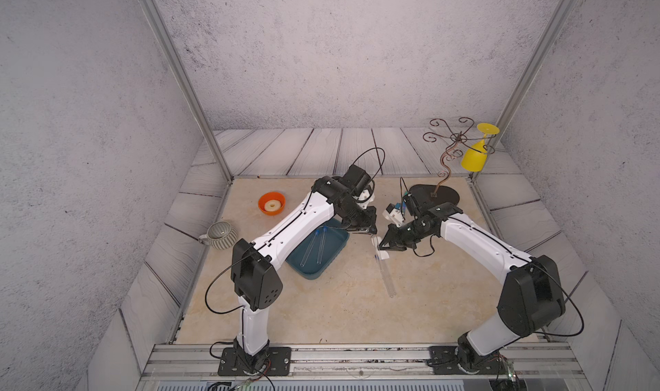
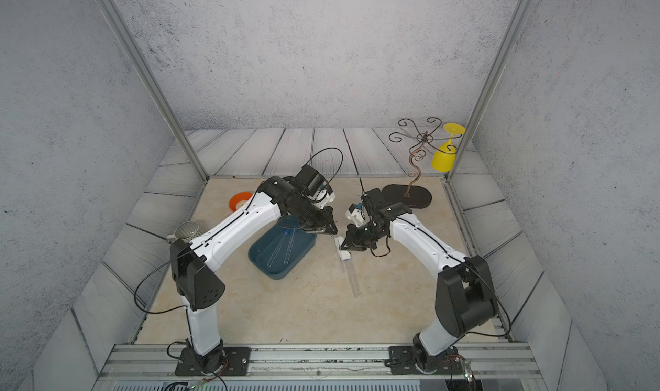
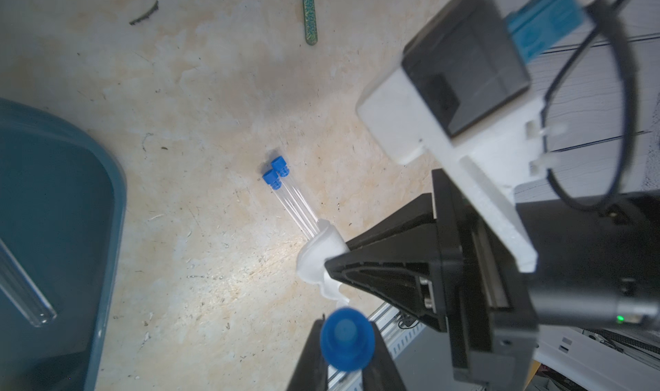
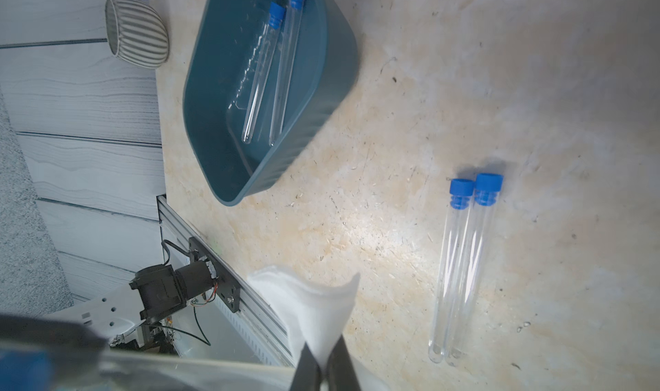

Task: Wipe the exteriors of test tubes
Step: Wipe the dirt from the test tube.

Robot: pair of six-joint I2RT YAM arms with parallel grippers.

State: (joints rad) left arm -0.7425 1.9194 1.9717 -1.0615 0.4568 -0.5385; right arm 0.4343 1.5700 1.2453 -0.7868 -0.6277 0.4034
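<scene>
Grips a capped test tube (image 3: 343, 332) in the left end effector (image 3: 346, 350). Pinches a white cloth (image 4: 314, 300) in the right end effector (image 4: 323, 353), seemingly against that tube.

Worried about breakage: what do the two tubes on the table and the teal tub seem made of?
The test tubes are clear and glinting: glass or hard plastic, cannot tell which. Their caps look like matte blue plastic. The tub looks like moulded plastic, smooth with a satin sheen.
</scene>
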